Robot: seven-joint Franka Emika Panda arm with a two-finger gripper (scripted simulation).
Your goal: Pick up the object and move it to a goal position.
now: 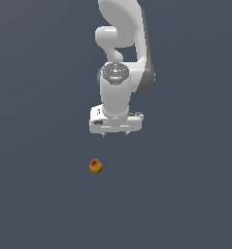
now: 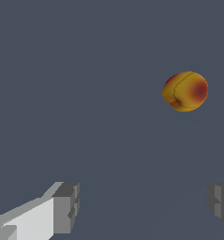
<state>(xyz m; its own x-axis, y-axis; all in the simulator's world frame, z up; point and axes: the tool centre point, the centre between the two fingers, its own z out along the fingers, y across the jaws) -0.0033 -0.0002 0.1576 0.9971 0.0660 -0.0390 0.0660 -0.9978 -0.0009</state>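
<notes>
Grey floor — object (image 1: 95,166) seemingly outside jaws

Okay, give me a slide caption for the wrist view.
Open gripper above a plain gray floor, the orange-yellow object lying ahead, ungrasped.

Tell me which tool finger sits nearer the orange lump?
In the wrist view, the dark finger cut off at the picture's edge sits nearer the orange lump; the white-backed finger is farther.

the object (image 1: 95,166) is orange and yellow, with a dark red spot on one side. the arm (image 1: 121,58) is white with a dark grey band. the end effector (image 1: 115,134) is white, and its fingertips (image 2: 66,207) are grey. the floor (image 1: 35,146) is plain dark blue-grey all over.
</notes>
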